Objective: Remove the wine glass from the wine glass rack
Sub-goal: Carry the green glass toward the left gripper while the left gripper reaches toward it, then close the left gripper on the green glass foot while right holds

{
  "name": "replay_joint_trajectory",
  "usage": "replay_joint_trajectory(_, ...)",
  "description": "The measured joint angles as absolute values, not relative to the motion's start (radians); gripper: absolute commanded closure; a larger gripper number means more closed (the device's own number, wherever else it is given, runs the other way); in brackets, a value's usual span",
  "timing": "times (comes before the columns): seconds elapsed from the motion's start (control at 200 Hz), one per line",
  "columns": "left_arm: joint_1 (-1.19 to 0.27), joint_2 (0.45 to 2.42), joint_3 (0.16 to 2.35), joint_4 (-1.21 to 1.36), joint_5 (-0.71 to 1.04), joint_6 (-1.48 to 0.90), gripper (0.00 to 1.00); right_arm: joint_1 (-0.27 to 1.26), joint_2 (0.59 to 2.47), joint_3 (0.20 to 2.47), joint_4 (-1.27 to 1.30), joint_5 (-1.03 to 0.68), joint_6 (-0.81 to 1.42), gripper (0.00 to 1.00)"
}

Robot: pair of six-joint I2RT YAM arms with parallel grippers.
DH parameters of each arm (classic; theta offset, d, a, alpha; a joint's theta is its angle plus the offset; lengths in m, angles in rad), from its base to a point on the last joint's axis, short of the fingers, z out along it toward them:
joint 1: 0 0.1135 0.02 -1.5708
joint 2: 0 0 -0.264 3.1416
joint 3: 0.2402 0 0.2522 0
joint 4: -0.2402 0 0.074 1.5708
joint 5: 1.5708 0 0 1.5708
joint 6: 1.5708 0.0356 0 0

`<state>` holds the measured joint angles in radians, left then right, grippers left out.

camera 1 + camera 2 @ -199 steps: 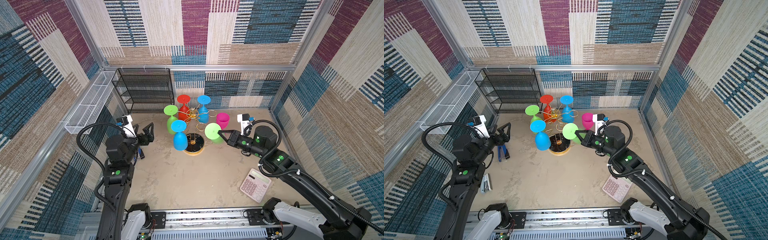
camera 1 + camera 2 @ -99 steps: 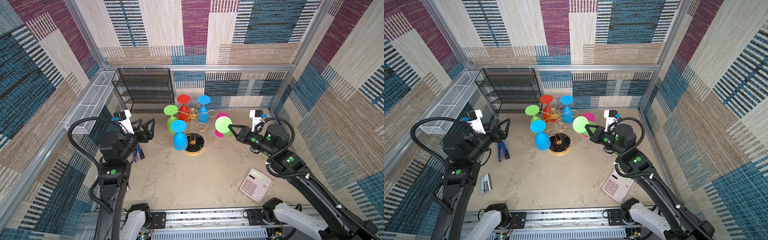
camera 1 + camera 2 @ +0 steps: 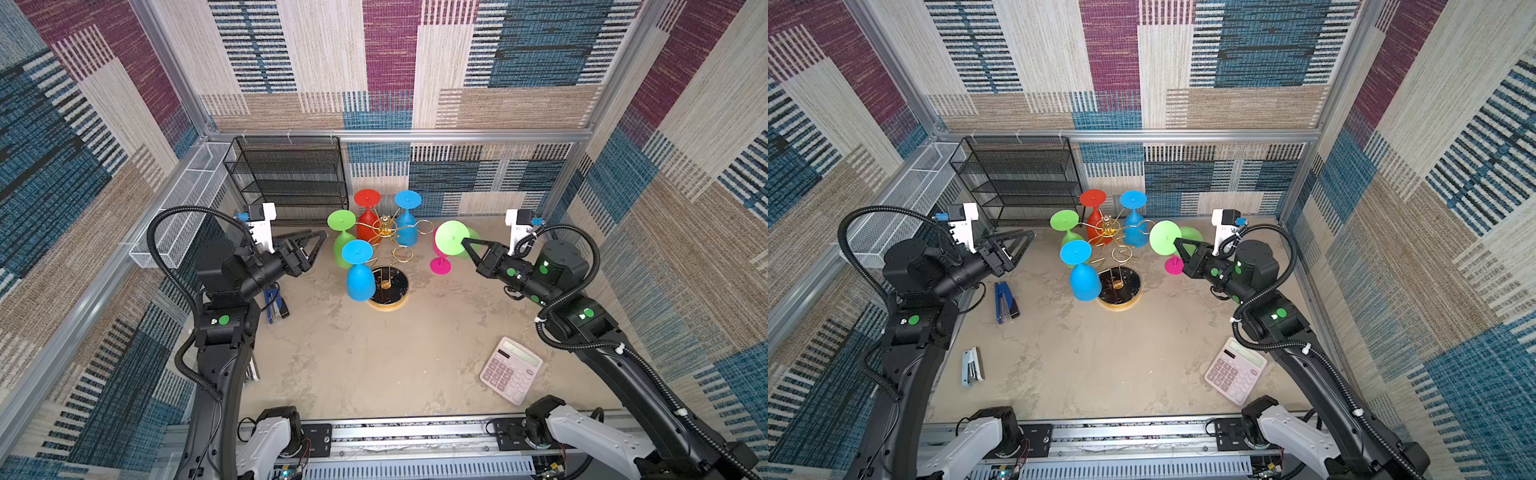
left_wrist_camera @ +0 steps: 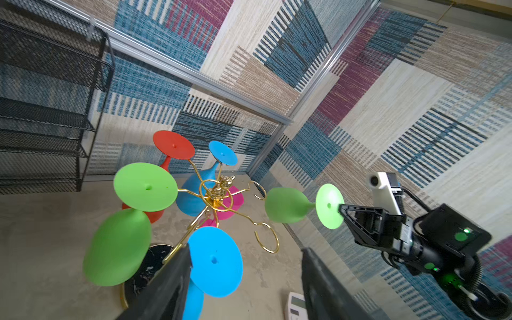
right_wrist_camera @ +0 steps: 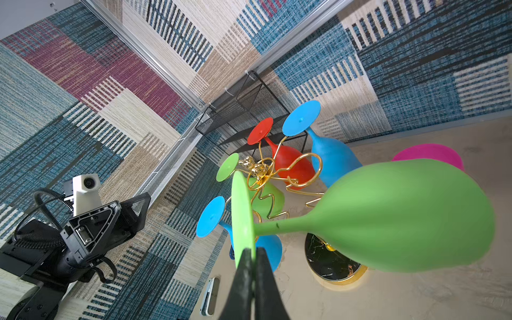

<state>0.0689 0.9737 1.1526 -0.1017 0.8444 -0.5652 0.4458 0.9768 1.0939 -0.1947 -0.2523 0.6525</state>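
Pinching the light-green plastic wine glass (image 3: 452,237) by its foot, my right pincer (image 3: 464,243) held it clear of the gold wire wine glass rack (image 3: 384,227), at three o'clock. My left pincer (image 3: 321,246) gaped empty. Setting down remained.

The space is enclosed by walls (image 3: 519,62) covered in woven patchwork panels of blue, maroon and beige, some of them striped. The panels are framed by aluminium rails (image 3: 399,135). A mottled beige tabletop (image 3: 374,353) is laid below. A black mesh shelf unit (image 3: 291,178) is set against the back wall, and a white wire basket (image 3: 187,208) is hung along the left wall beside it. Everything is evenly lit.
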Motion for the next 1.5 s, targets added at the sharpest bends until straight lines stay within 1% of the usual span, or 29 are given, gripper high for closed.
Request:
replay_joint_trajectory(0.2, 0.012, 1.011, 1.182, -0.103, 0.909, -0.604, 0.41, 0.446, 1.007, 1.136, -0.199, -0.251, 0.606, 1.00)
replay_joint_trajectory(0.436, -0.118, 1.082, 1.237, -0.102, 0.926, -0.610, 0.46, 0.446, 1.040, 1.205, -0.204, -0.258, 0.547, 1.00)
replay_joint_trajectory(0.726, -0.253, 1.177, 1.293, -0.085, 0.920, -0.609, 0.48, 0.446, 1.082, 1.254, -0.206, -0.345, 0.478, 1.00)
replay_joint_trajectory(1.022, -0.363, 1.314, 1.366, 0.005, 0.915, -0.628, 0.49, 0.446, 1.103, 1.264, -0.205, -0.461, 0.452, 1.00)
replay_joint_trajectory(1.327, -0.454, 1.414, 1.408, 0.100, 0.915, -0.648, 0.52, 0.452, 1.106, 1.270, -0.197, -0.517, 0.448, 1.00)
replay_joint_trajectory(1.457, -0.479, 1.440, 1.419, 0.135, 0.915, -0.657, 0.55, 0.454, 1.106, 1.270, -0.182, -0.542, 0.448, 1.00)
replay_joint_trajectory(1.502, -0.486, 1.446, 1.421, 0.145, 0.917, -0.661, 0.58, 0.456, 1.106, 1.270, -0.178, -0.548, 0.449, 1.00)
